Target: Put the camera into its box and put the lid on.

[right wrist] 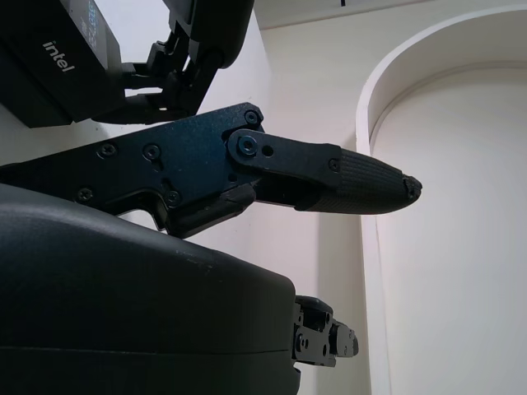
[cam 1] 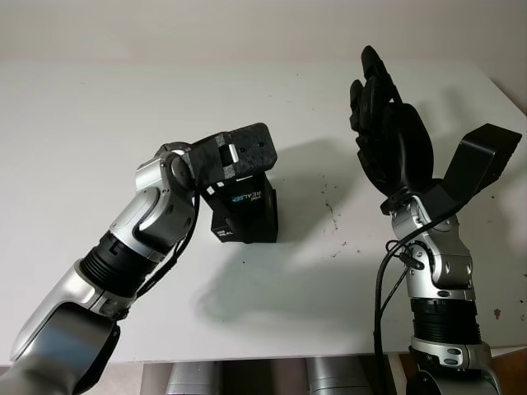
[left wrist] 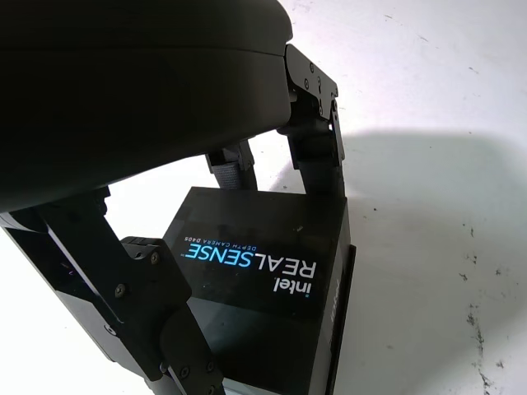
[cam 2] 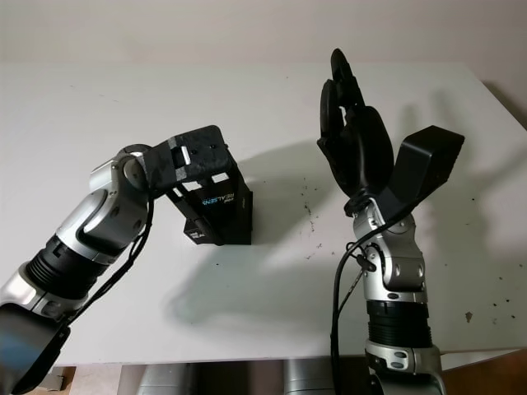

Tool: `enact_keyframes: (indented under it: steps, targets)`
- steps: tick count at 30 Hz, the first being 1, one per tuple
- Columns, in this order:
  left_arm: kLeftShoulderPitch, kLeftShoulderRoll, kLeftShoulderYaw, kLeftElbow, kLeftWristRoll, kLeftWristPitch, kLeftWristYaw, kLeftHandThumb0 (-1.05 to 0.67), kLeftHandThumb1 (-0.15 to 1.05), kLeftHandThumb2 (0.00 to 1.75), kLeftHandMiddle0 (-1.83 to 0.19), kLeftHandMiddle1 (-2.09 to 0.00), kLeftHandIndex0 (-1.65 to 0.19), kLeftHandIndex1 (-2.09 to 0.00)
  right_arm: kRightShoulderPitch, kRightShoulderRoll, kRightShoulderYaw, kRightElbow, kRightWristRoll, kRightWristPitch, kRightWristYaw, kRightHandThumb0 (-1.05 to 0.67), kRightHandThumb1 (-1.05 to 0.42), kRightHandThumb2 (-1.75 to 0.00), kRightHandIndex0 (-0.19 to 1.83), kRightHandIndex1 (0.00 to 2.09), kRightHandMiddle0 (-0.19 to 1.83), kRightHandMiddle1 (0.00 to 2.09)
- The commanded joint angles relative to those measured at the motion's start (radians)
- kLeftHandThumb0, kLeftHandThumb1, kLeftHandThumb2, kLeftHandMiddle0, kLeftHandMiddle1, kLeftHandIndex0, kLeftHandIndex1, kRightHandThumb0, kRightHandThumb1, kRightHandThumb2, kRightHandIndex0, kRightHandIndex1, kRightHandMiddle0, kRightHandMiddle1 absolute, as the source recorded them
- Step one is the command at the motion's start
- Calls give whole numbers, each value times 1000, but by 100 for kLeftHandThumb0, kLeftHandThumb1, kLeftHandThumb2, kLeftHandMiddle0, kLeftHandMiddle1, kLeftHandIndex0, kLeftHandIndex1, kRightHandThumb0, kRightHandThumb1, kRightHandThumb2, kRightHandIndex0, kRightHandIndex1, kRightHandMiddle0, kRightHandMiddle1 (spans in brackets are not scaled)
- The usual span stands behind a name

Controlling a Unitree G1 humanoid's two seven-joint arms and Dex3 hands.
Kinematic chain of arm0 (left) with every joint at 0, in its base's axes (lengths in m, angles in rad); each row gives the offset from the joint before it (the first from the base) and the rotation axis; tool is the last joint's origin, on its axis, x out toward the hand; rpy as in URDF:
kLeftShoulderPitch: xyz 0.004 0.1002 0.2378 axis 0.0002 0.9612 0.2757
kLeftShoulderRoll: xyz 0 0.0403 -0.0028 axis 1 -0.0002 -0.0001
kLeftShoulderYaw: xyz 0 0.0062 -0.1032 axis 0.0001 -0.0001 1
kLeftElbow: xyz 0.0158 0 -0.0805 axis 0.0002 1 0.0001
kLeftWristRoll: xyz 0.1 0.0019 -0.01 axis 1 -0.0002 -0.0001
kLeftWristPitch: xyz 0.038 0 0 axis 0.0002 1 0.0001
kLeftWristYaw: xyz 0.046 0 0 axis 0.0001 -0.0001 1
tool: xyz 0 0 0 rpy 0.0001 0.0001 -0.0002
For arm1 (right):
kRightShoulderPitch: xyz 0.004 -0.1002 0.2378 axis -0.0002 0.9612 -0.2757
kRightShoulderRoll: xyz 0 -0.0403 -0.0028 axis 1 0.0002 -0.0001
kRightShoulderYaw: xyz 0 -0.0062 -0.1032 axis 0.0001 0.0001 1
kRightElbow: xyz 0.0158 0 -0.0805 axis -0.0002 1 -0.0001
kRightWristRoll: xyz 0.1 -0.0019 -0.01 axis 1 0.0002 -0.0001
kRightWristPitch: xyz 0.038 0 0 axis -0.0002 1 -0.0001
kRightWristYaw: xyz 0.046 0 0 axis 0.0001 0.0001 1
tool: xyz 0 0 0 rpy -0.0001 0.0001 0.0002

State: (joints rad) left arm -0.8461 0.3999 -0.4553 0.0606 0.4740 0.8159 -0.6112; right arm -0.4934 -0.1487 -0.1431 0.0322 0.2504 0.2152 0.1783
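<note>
Black box (cam 1: 245, 216) with its lid on stands near the middle of the white table (cam 1: 74, 148). Left hand (left wrist: 247, 164) is on top of it, fingers (left wrist: 317, 136) clamped around the box. Right hand (cam 1: 387, 123) is raised off to the right, open, holding nothing.

A lab or test room is suggested here. A plain white table (cam 1: 99, 107) is seen, bare but for a black box (cam 1: 244, 216) printed "intel REALSENSE", a depth camera's packaging, the sort of kit kept for robot trials. Small dark specks (cam 1: 333, 222) are scattered on the tabletop. A bare, pale wall (cam 1: 247, 25) is seen behind the table. In the right wrist view a white curved panel (right wrist: 445, 206) is seen against cream-coloured walls. Nothing homely or shop-like is seen.
</note>
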Motion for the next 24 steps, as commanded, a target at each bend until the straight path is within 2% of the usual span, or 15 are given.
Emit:
enact_keyframes:
  steps: [1, 6, 11, 15, 19, 24]
  targets:
    - [-27, -9, -14, 3, 7, 7, -10, -17, 96, 5, -31, -150, -34, -136, 2, 6, 0, -15, 2, -11, -3, -78, -105, -58, -19, 5, -13, 5]
    - [-42, -16, -15, 8, 20, 16, -6, -16, 96, 5, -30, -148, -34, -137, 6, 15, -2, -20, 6, -6, -12, -78, -105, -57, -19, 5, -13, 5]
    - [-50, -6, -32, 22, 39, -19, -10, -18, 95, 5, -30, -141, -36, -138, 12, 20, -4, -28, 12, -4, -17, -78, -105, -57, -19, 5, -12, 6]
    - [-51, -4, -35, 26, 47, -53, -14, -18, 96, 5, -37, -154, -36, -141, 15, 22, -4, -34, 11, 2, -25, -77, -105, -57, -18, 5, -12, 6]
    - [-53, 3, -43, 25, 63, -78, -25, -19, 96, 5, -40, -152, -36, -142, 18, 23, -1, -34, 12, -1, -24, -77, -105, -58, -19, 5, -13, 5]
    - [-70, -9, -46, 18, 94, -29, -41, -18, 95, 5, -42, -147, -34, -137, 19, 27, 0, -22, 10, -22, -22, -77, -105, -59, -19, 5, -13, 5]
